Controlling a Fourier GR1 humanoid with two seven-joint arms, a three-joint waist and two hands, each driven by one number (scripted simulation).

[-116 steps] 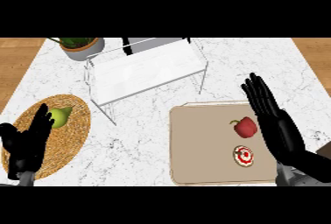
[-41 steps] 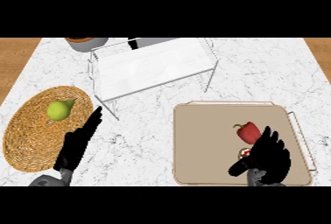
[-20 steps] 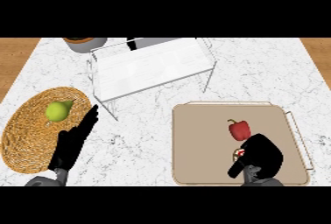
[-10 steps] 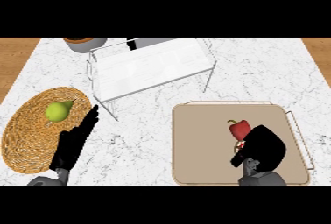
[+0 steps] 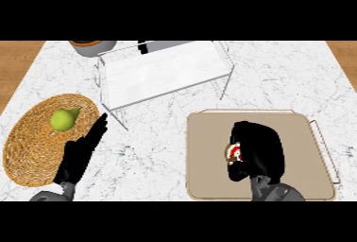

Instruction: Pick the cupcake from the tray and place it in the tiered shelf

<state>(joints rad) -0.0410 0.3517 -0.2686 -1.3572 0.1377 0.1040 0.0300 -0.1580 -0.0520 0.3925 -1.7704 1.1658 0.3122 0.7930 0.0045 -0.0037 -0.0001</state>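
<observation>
Head view. My right hand (image 5: 257, 150) sits over the tray (image 5: 209, 156), fingers curled round the cupcake (image 5: 234, 152); only a red-and-white sliver of it shows at the hand's left edge. I cannot tell whether the cupcake is lifted or rests on the tray. No other item shows on the tray; the hand may hide one. My left hand (image 5: 82, 152) rests open, fingers straight, at the lower left, beside the wicker mat (image 5: 28, 142) that bears a pear (image 5: 64, 119). The shelf (image 5: 164, 73) stands at the top centre, well apart from the tray, its white top bare; a grey pot (image 5: 94, 46) shows beyond it. As I judge it, the grasp is made or nearly so. The lift, the carry to the shelf and the release are left.
</observation>
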